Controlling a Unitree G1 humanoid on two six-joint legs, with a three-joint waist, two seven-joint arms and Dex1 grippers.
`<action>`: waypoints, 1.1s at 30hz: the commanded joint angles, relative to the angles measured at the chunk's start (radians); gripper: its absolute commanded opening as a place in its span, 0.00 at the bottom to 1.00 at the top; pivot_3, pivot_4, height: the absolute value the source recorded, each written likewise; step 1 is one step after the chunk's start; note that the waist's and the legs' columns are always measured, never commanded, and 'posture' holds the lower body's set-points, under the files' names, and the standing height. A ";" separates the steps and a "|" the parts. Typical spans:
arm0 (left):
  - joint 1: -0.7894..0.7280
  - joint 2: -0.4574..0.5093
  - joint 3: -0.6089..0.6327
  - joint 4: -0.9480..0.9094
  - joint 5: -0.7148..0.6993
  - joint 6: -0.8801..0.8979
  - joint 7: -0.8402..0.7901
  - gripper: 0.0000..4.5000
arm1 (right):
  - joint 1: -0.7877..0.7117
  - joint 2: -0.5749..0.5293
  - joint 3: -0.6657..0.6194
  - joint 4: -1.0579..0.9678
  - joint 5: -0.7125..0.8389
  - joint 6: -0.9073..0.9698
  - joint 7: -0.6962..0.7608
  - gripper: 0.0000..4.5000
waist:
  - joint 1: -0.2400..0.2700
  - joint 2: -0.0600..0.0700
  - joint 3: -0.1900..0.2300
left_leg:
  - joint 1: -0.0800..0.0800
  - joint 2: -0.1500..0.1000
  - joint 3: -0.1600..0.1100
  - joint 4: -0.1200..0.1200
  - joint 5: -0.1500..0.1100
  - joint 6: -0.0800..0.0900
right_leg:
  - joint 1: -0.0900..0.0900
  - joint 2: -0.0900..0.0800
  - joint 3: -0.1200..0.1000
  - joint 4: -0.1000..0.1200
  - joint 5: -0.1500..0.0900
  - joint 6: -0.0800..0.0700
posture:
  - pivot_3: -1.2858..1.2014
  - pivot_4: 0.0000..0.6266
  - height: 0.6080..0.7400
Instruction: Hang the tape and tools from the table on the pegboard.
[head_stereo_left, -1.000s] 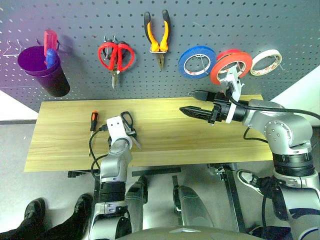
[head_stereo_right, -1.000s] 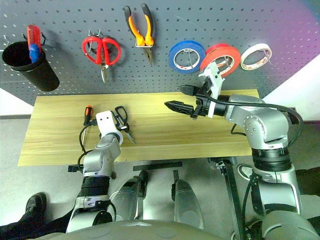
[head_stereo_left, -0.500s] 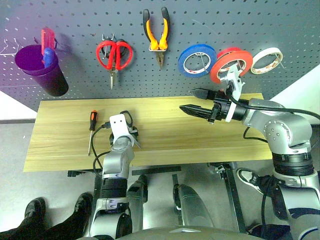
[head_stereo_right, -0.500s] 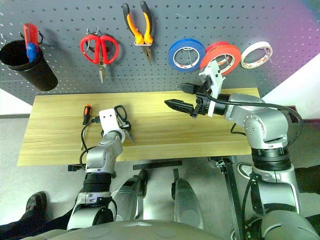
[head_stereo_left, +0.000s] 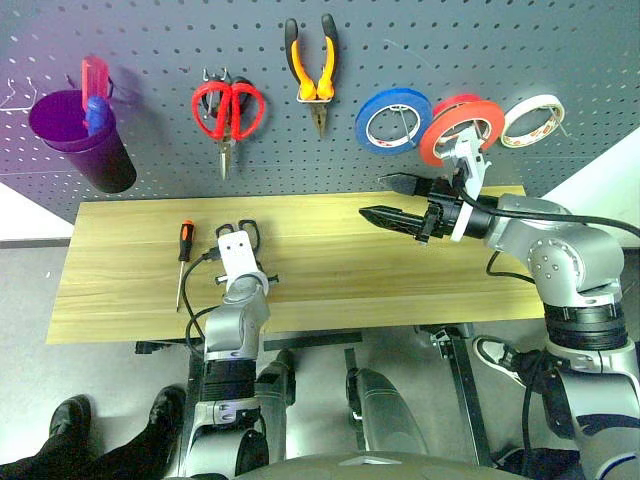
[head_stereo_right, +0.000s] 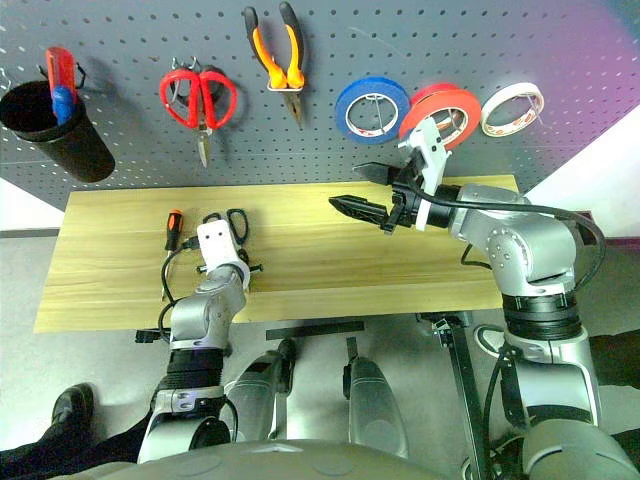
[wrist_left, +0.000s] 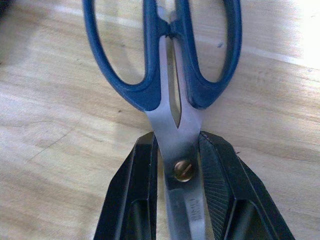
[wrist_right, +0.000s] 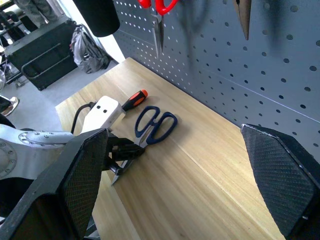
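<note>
**Steel blades pinched at the pivot, handles pointing at the board**

Steel is what your left claw (wrist_left: 182, 200) has hold of: its two black fingers (wrist_left: 135, 195) are clenched on the dark-handled scissors (wrist_left: 170, 75) right at the pivot screw, one finger on each side of the blades. The scissors lie flat on the tabletop (head_stereo_left: 330, 250), their long axis running straight away from the claw, handle loops on the far side, toward the pegboard (head_stereo_left: 150, 40). That axis is what your next move turns on, I judge: lift, and the loops lead toward a hook.

Your left arm is plainly the nearer one. The right claw (head_stereo_left: 388, 198) hangs released, fingers spread wide, above the tabletop's right half and well apart from the scissors.

Just to the left of the scissors lies the screwdriver (head_stereo_left: 184, 250), not yet hung. On the board already: the pliers (head_stereo_left: 314, 70) and the orange-red tape (head_stereo_left: 462, 128).
</note>
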 joint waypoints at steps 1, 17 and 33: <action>0.024 0.006 0.002 0.019 0.010 0.019 0.006 0.31 | -0.016 -0.004 -0.022 -0.027 0.008 -0.010 0.001 1.00 | 0.000 0.000 0.000 | 0.000 0.000 0.000 0.000 0.000 0.000 | 0.000 0.000 0.000 0.000 0.000 0.000 | 0.48 0.65 1.00; 0.021 0.014 0.004 0.025 0.011 -0.023 -0.007 0.58 | -0.008 0.002 -0.015 -0.024 -0.003 -0.020 -0.011 1.00 | 0.000 0.000 0.003 | 0.000 0.000 0.000 0.000 0.000 0.000 | 0.000 0.000 0.000 0.000 0.000 0.000 | 0.48 0.66 1.00; -0.102 0.015 0.066 0.182 -0.012 -0.041 0.044 0.80 | -0.027 0.006 -0.013 -0.029 -0.008 -0.011 -0.022 1.00 | 0.000 0.000 0.005 | 0.000 0.000 0.000 -0.001 0.000 0.000 | 0.000 0.000 0.000 -0.001 0.000 0.000 | 0.48 0.66 1.00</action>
